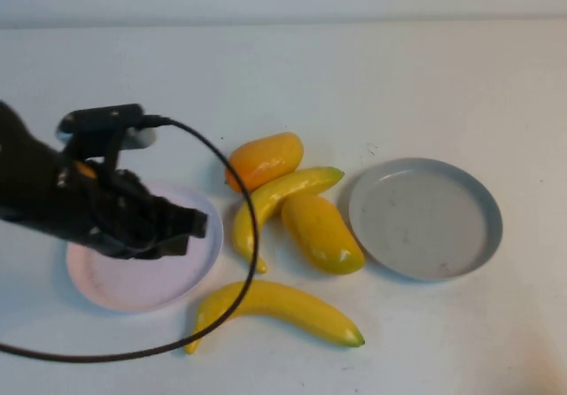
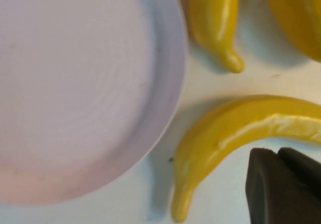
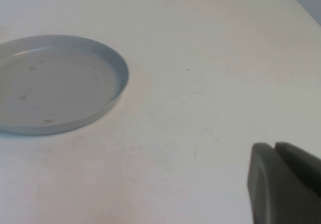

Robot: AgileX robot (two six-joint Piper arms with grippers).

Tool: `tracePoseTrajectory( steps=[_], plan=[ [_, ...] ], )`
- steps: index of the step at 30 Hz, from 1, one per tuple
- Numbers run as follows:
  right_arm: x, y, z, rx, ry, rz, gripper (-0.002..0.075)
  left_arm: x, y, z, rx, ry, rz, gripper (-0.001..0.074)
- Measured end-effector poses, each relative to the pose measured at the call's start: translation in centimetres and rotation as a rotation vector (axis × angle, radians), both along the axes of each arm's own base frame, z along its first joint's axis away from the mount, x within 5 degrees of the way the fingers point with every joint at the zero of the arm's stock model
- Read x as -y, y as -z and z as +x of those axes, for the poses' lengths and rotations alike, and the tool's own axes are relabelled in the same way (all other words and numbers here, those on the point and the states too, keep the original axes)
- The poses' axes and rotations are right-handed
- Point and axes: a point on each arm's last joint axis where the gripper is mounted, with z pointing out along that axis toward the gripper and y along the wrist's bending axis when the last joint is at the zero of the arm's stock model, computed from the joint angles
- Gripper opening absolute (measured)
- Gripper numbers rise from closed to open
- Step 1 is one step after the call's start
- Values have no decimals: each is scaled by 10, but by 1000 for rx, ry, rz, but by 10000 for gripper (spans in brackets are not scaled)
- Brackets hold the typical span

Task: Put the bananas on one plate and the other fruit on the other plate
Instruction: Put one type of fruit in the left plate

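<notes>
Two yellow bananas lie mid-table, one (image 1: 279, 311) at the front and one (image 1: 276, 198) between the two mangoes. The orange mango (image 1: 264, 158) lies behind it and the yellow mango (image 1: 323, 233) to its right. The pink plate (image 1: 115, 284) is on the left and the grey-blue plate (image 1: 425, 218) on the right; both hold nothing. My left gripper (image 1: 188, 227) hovers over the pink plate's right side, shut and empty. In the left wrist view it (image 2: 278, 151) sits beside the front banana (image 2: 241, 128), near the pink plate (image 2: 165, 83). My right gripper (image 3: 275, 146) is shut and empty over bare table, apart from the grey-blue plate (image 3: 113, 91).
A black cable (image 1: 239, 191) loops from the left arm across the table, over the middle banana and the front banana's stem end. The white table (image 1: 399, 85) has open surface at the back and far right.
</notes>
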Motion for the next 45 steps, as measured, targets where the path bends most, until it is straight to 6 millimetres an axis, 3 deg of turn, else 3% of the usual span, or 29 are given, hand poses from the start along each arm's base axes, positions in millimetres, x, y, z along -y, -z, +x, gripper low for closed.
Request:
tracePoseTrajectory(
  steps=[6,13,20,23,31,34,45],
  plan=[
    [0,0,0,0,0,0,-17,56,-2,18,-21,115,-8,-2],
    [0,0,0,0,0,0,-17,110,2,27,-101,208,86,-2],
    [0,0,0,0,0,0,-17,138,-1,34,-100,272,138,8],
    [0,0,0,0,0,0,-17,141,1,40,-100,279,159,98],
    [0,0,0,0,0,0,-17,156,30,57,-150,179,132,603],
    [0,0,0,0,0,0,-17,161,40,63,-164,113,103,666],
    [0,0,0,0,0,0,-17,169,58,73,-159,43,64,668]
  ],
)
